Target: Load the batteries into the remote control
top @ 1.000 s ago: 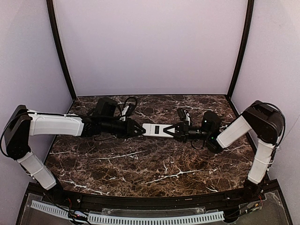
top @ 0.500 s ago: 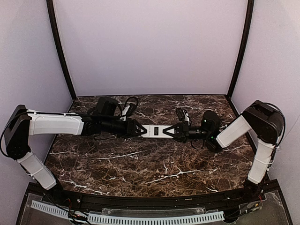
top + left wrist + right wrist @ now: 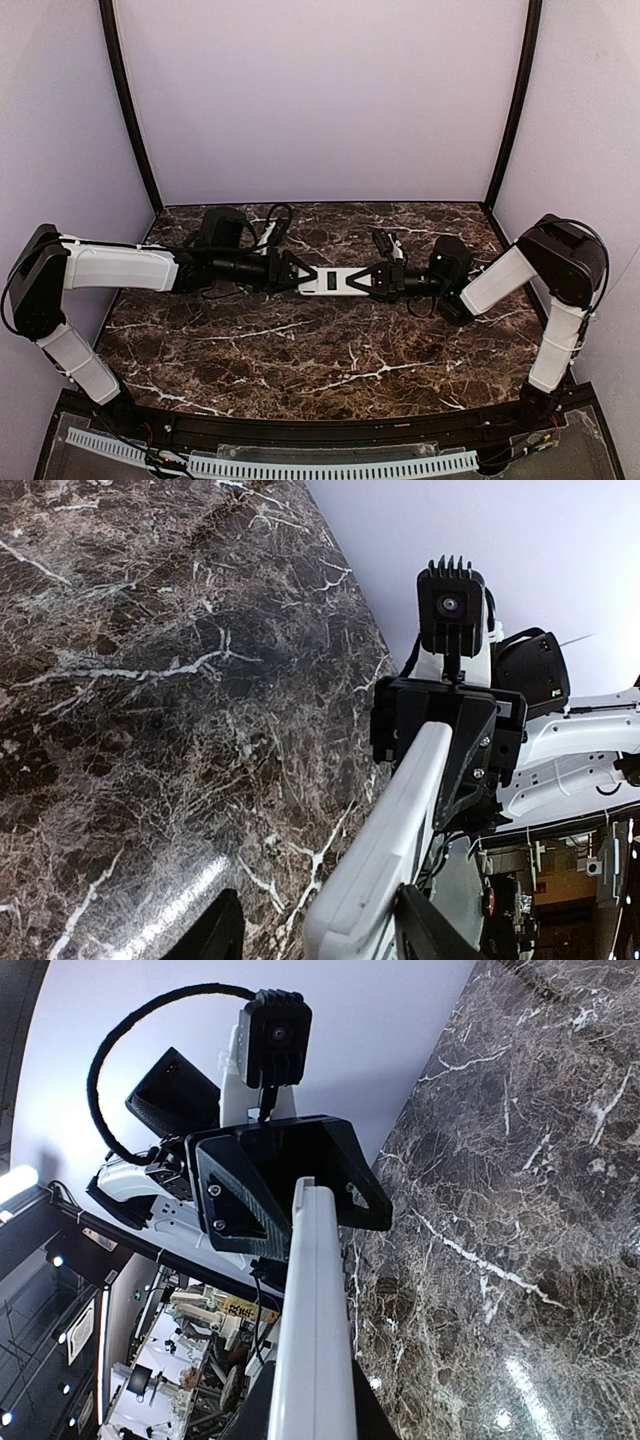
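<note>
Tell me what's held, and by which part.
The remote control, at its right end, by the right gripper; left gripper open around the other end.

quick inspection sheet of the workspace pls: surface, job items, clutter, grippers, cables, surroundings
surface: dark marble-pattern table with white veins; glare patches in the wrist views
remote control: spans between the two grippers, plain white back with dark recess facing up, appears clear of the table
batteries: nothing seen
clutter: nothing seen
left gripper: open, fingers flank the end of the remote control nearer its arm; its wrist view shows a gap on one side
right gripper: shut on the other end
cables: black cable loop behind the left wrist
surroundings: pale lilac walls, black corner posts
</note>
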Robot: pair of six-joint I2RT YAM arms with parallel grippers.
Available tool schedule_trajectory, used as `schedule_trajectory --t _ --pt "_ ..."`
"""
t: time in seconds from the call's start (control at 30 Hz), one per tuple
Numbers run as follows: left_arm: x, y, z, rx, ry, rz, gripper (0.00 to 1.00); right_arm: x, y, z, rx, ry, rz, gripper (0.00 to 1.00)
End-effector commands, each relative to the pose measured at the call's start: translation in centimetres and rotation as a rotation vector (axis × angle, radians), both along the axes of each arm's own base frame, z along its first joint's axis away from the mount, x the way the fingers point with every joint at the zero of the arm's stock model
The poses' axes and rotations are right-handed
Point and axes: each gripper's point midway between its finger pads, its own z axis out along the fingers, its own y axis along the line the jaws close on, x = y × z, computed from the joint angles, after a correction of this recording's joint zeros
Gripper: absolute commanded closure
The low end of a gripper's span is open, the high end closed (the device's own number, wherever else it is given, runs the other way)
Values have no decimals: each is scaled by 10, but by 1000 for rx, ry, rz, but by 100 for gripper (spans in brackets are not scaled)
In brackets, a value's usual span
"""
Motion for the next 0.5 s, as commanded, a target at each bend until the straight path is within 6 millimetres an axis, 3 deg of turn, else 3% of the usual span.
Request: schedule_trajectory --t 0.0,0.27,0.47 --pt "-2 0 11 -80 16 -3 48 -31 -11 94 302 -445 53 100" --pt "-3 3 13 -115 28 -3 50 -25 -15 94 300 -431 17 100" --pt "-6 4 1 -82 30 -25 52 -21 -16 101 312 -435 9 100"
